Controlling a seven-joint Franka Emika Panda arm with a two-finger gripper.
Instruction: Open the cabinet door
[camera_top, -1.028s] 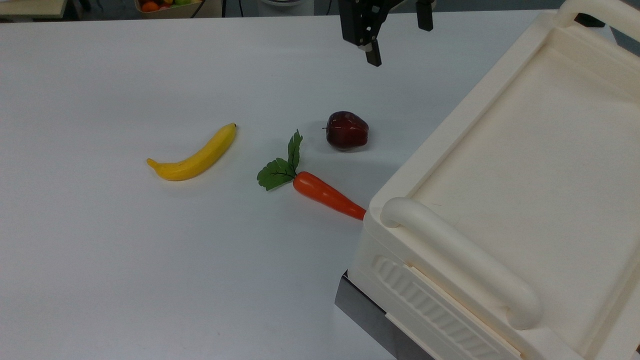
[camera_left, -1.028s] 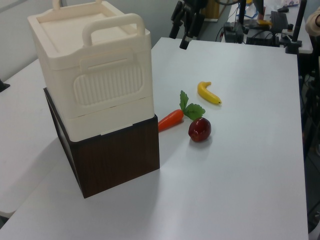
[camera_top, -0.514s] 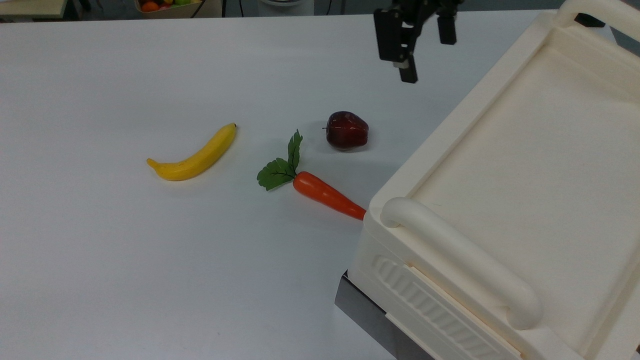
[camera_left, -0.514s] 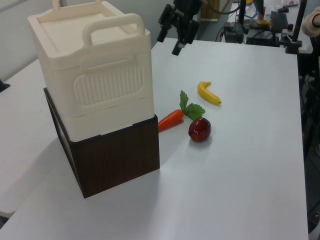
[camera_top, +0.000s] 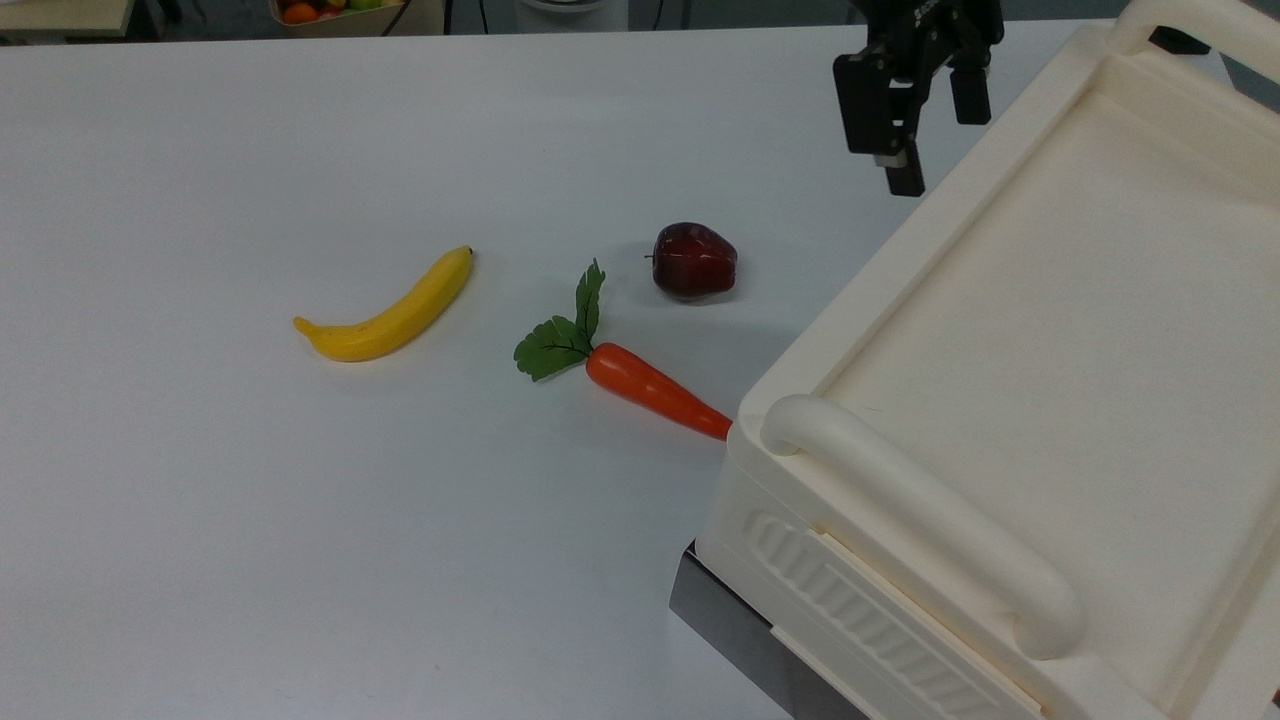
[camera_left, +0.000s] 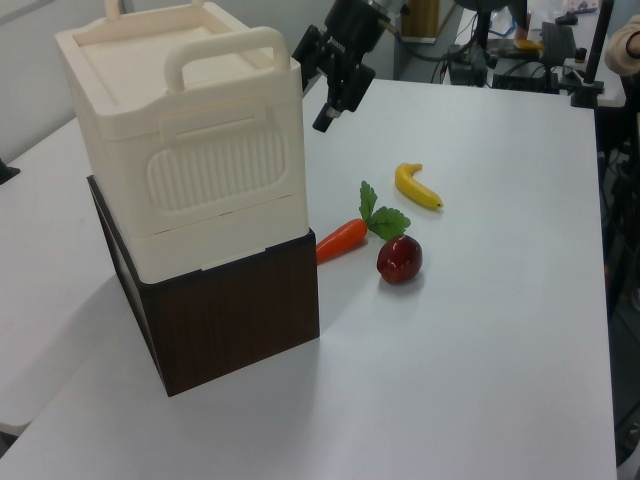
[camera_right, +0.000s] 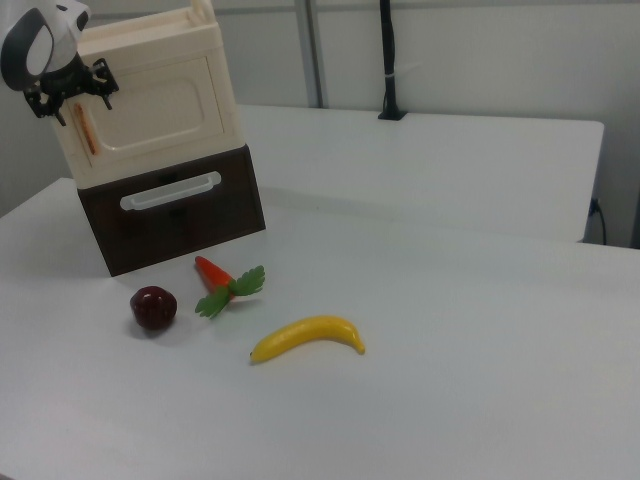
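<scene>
Cabinet door (camera_right: 150, 107) faces the right view's camera: a cream panel with a recessed face on the front of the cabinet (camera_right: 150, 100), and a thin copper-brown strip (camera_right: 89, 131) runs down its short edge at the right view's left. It lies flush in the front, closed. The cabinet itself is a big cream box that stands on a dark brown base (camera_left: 225, 320) with a pale bar handle (camera_right: 170, 191) across its front. In the top view I see its wide recessed top (camera_top: 1060, 330) and a thick rounded handle bar (camera_top: 920, 520) along the near edge; a ribbed cream panel (camera_left: 215, 170) covers the side that the left view sees.

My gripper (camera_top: 935, 140) hangs in the air near the cabinet's upper corner, just beside the edge of the box in the top view and apart from it. In the right view it sits at the cabinet's upper left, close to the copper-brown strip, but I cannot tell whether it touches anything there. My fingers (camera_top: 905, 175) point down, parted with a plain gap between them, and they hold nothing.

On the white table (camera_top: 300, 500) lie a dark red apple (camera_top: 694, 260), a carrot (camera_top: 655, 390) with green leaves whose tip reaches the cabinet's foot, and a banana (camera_top: 390, 310) farther out, well apart from the cabinet.
</scene>
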